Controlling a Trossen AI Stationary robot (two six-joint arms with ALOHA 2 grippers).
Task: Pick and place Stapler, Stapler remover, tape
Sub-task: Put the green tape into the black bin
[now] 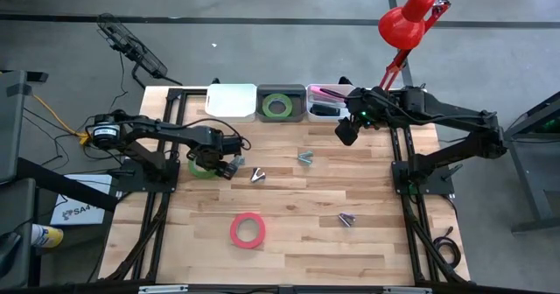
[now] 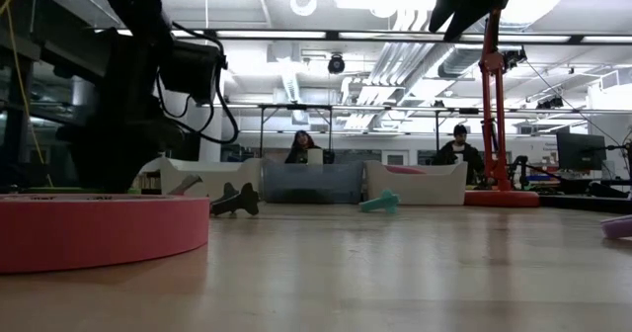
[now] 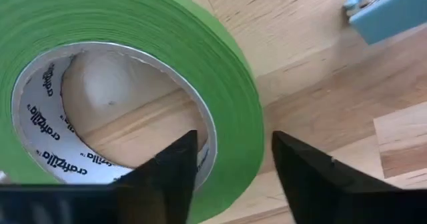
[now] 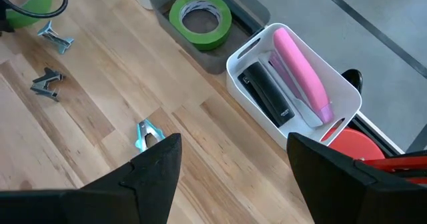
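A green tape roll lies flat on the table's left part. My left gripper is open and low over it, one finger inside the hollow centre and one outside the ring wall. A pink tape roll lies flat near the table's near edge. Another green roll sits in the grey bin. A black stapler and a pink stapler lie in the white bin. My right gripper is open, raised beside that bin.
Staple removers lie scattered on the wood: a blue one right beside the left gripper, others at mid-table and toward the right. A white bin stands at the far edge. A red lamp rises at the far right corner.
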